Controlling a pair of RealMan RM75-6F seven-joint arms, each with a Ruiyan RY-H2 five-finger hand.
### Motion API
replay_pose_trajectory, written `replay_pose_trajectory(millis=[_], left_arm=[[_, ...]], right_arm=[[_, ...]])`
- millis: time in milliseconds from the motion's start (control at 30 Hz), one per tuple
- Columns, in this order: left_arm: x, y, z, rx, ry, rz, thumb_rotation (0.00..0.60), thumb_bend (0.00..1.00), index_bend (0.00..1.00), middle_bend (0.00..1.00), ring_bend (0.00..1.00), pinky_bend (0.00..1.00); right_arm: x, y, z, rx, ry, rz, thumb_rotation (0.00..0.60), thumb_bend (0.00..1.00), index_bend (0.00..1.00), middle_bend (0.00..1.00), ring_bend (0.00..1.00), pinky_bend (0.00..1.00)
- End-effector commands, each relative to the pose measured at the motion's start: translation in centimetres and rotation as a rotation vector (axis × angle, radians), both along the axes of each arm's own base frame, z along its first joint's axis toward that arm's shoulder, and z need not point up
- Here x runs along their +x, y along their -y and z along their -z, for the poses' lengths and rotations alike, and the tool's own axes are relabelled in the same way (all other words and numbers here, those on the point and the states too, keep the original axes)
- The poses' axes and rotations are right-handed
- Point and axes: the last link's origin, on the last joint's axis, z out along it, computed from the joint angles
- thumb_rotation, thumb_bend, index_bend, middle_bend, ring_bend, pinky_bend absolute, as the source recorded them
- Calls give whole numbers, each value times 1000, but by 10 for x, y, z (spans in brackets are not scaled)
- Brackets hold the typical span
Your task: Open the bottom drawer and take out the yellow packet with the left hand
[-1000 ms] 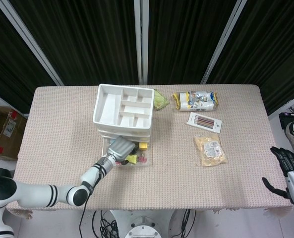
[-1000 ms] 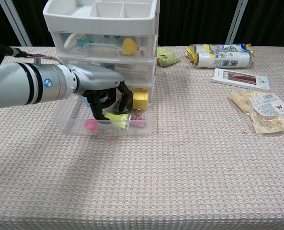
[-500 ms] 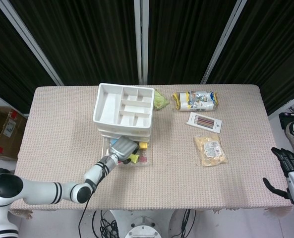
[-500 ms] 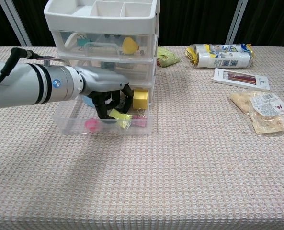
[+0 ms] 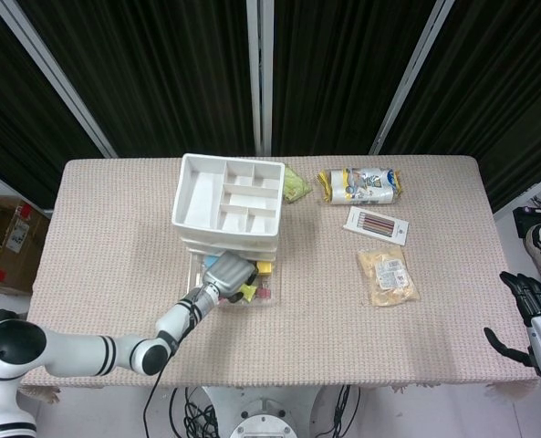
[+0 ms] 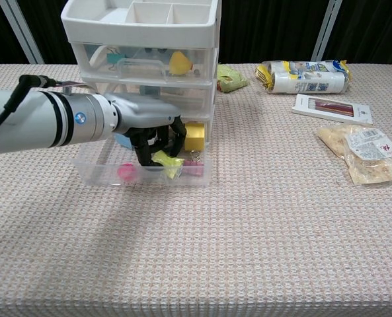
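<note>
The white drawer unit point(image 6: 143, 39) point(image 5: 226, 201) stands at the back left, and its clear bottom drawer point(image 6: 143, 177) point(image 5: 197, 265) is pulled out toward me. My left hand point(image 6: 149, 129) point(image 5: 224, 272) reaches down into that drawer. Its dark fingers point(image 6: 143, 153) close around the yellow packet point(image 6: 167, 161) point(image 5: 247, 292), which sits tilted between them. My right hand point(image 5: 530, 315) hangs off the table's right edge, fingers spread, holding nothing.
In the drawer also lie a yellow block point(image 6: 194, 137), a pink round piece point(image 6: 125, 173) and a pink clip point(image 6: 193, 170). On the table to the right lie a green packet point(image 6: 230, 78), a snack bag point(image 6: 303, 74), a flat box point(image 6: 333, 109) and a beige bag point(image 6: 364, 153).
My left hand has pushed a little deeper and to the right in the drawer. Its fingers have closed on the yellow packet, which now tilts up. The right hand has stayed still.
</note>
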Motion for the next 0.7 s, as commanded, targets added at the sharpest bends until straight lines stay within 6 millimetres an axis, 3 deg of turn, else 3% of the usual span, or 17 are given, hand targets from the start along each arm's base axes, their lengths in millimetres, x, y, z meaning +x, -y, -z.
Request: replay_pose_trajectory(millis=[33, 433, 567, 700], left_arm=[[-1, 2, -1, 3, 6, 8, 600, 314, 596, 790, 904, 1000], [2, 7, -36, 109, 94, 64, 600, 330, 598, 790, 903, 1000], [7, 22, -56, 155, 138, 140, 600, 319, 595, 791, 902, 1000], [14, 45, -58, 106, 161, 247, 600, 315, 585, 789, 902, 1000]], right_arm=[[1, 0, 0, -1, -1, -3, 600, 213, 0, 87, 0, 10], [4, 2, -1, -1, -6, -18, 600, 212, 0, 87, 0, 10], [6, 4, -1, 2, -8, -22, 600, 213, 0, 87, 0, 10], [7, 5, 1, 7, -8, -22, 600, 213, 0, 87, 0, 10]])
